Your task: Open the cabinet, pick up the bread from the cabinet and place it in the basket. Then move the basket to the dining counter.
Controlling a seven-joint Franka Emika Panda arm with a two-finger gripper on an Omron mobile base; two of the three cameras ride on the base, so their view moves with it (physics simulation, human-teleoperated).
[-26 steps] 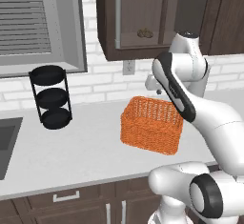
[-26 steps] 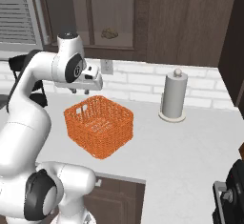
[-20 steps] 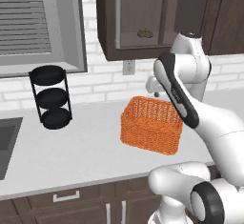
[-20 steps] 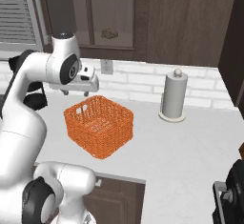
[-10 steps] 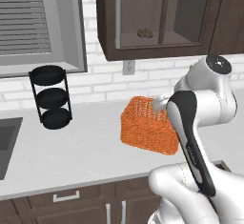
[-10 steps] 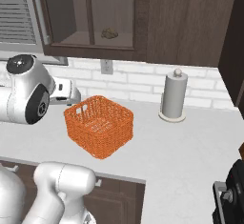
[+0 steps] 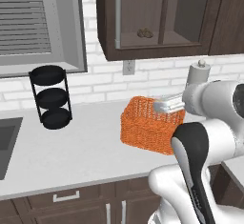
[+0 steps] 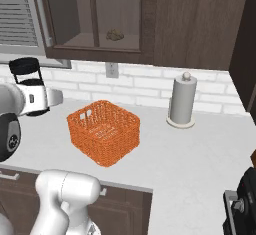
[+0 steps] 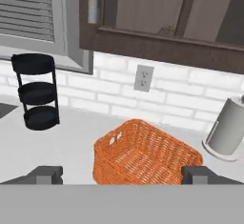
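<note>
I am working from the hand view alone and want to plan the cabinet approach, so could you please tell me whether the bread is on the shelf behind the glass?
Observer: Yes, the bread lies on the lower shelf of the cabinet, behind the shut glass door.
Operator: Thank you. Where is the handle, please?
Observer: The handle runs vertically along the door's left edge in the left base view.
Operator: And is the basket empty?
Observer: The right base view looks into the basket; nothing lies inside it.
</note>
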